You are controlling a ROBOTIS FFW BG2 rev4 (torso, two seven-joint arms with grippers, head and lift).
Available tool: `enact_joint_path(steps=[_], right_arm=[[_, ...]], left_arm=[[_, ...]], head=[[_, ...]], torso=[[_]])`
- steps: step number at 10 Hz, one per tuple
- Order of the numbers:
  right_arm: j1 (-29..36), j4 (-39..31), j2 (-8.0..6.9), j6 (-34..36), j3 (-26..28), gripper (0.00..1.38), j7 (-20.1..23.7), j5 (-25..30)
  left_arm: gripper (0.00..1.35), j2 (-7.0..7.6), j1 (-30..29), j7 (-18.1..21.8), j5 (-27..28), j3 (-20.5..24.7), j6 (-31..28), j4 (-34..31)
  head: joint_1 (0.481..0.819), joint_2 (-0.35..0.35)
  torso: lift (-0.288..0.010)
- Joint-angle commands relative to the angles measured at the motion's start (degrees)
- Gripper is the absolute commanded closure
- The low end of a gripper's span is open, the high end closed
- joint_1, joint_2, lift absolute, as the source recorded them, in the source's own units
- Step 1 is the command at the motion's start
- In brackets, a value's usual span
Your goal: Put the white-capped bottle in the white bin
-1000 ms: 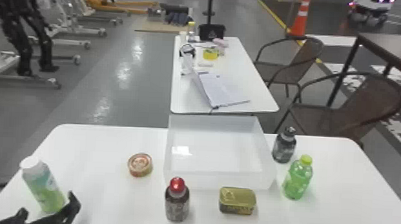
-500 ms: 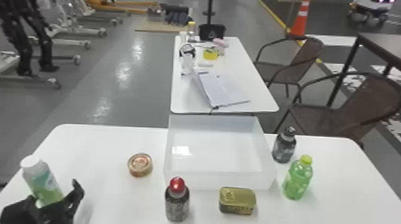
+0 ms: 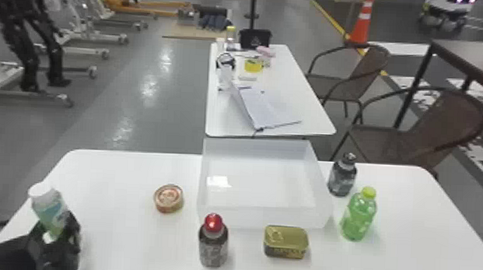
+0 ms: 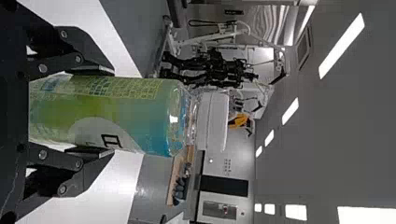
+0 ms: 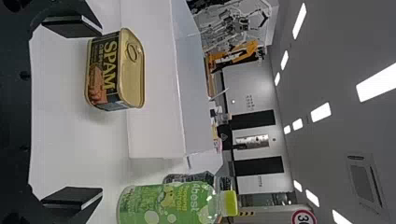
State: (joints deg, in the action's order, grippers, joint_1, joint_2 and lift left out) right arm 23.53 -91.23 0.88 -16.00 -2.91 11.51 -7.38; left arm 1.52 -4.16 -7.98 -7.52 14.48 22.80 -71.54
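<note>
1. At the left edge of the broad white table [image 3: 123,248], the approach has given way to a grasp, the left gripper's fingers having closed in over the past second
2. The open rectangular bin of translucent white plastic [image 3: 264,219] sits empty at the middle of the far edge, the likely next destination
3. The black two-fingered left gripper [image 4: 95,112] is narrowed onto the bottle, one pad against each side; the black right gripper [image 5: 101,111] stands wide at the near edge
4. The clear bottle of green-and-blue design [image 3: 50,208] is held toward the near left corner, outside the bin; whether its base has left the table cannot be told
5. Its round white cap [image 4: 215,121] rides slightly higher than before, suggesting a lift beginning
</note>
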Motion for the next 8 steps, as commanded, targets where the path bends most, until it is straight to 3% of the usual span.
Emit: enact_joint_path(steps=[1,4,6,8], right_arm=[[-0.07,0.0,0.09,0.0,0.01,0.1,0.0,0.0],[-0.07,0.0,0.17,0.0,0.01,0.1,0.0,-0.18],[-0.07,0.09,0.17,0.0,-0.08,0.1,0.0,-0.27],[-0.07,0.09,0.17,0.0,-0.08,0.1,0.0,-0.27]], left_arm=[[1.12,0.76,0.03,0.42,0.23,-0.6,-0.13,-0.01],[1.12,0.5,-0.85,2.8,0.14,-1.83,1.81,-2.03],[1.12,0.41,-3.05,3.5,0.93,-5.43,-1.97,-13.45],[1.12,0.59,-0.94,9.12,1.64,-9.3,-5.05,-19.34]], head=[[0.549,0.0],[0.549,0.0],[0.549,0.0],[0.549,0.0]], torso=[[-0.1],[-0.1],[-0.1],[-0.1]])
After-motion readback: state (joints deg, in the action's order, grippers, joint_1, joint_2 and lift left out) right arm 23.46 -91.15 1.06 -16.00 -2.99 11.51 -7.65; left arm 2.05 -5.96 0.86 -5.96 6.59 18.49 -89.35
